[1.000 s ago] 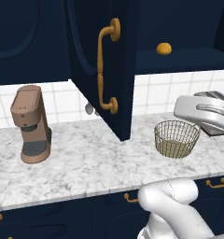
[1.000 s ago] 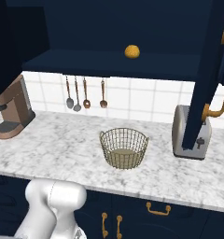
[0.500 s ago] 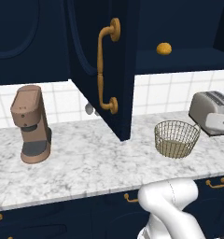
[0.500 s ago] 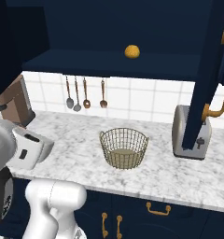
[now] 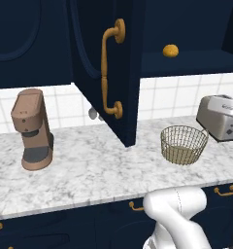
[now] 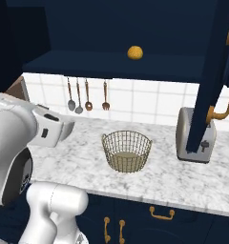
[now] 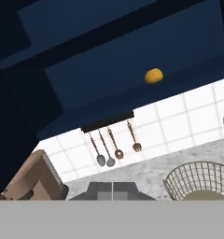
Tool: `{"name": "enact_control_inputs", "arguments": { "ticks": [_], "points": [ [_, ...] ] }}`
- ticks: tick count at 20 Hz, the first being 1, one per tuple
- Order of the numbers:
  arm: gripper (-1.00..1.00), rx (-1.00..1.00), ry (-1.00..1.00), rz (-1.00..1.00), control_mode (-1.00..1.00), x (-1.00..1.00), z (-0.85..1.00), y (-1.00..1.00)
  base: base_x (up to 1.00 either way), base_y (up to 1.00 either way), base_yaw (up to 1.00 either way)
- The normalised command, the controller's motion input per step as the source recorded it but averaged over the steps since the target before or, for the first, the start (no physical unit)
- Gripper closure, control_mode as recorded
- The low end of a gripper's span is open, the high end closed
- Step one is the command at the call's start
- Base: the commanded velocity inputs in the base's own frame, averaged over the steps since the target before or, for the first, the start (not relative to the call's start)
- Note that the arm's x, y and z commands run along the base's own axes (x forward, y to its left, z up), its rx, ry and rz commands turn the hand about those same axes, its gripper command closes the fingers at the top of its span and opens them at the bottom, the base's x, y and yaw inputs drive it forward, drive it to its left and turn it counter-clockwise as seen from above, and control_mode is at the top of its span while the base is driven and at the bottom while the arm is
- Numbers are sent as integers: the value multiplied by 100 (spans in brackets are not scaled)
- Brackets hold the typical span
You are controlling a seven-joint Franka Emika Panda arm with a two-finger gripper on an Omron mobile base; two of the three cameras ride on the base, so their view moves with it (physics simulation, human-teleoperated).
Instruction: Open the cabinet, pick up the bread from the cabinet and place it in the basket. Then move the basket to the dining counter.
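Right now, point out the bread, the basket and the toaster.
bread (image 6: 135, 52), right base view, middle of the orange lump on the cabinet shelf.
basket (image 6: 127, 141), right base view, near rim of the wire mesh.
toaster (image 5: 220, 117), left base view, its silver side.

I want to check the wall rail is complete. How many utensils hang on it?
4, side by side on the rail under the open cabinet, against the tiles: two spoons at the left, a small ladle, then a fork. The left base view hides most behind the door.
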Motion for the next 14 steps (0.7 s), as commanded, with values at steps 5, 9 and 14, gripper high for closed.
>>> {"name": "enact_control_inputs", "arguments": {
  "ticks": [5,9,14],
  "points": [
    [100,-3,-4,-7,-100,59,22,-44,0,0,0],
    [100,-24,-2,-3,-100,43,33,-12,0,0,0],
    [-100,-22,0,-1,-100,15,35,-26,0,0,0]
  ]
}}
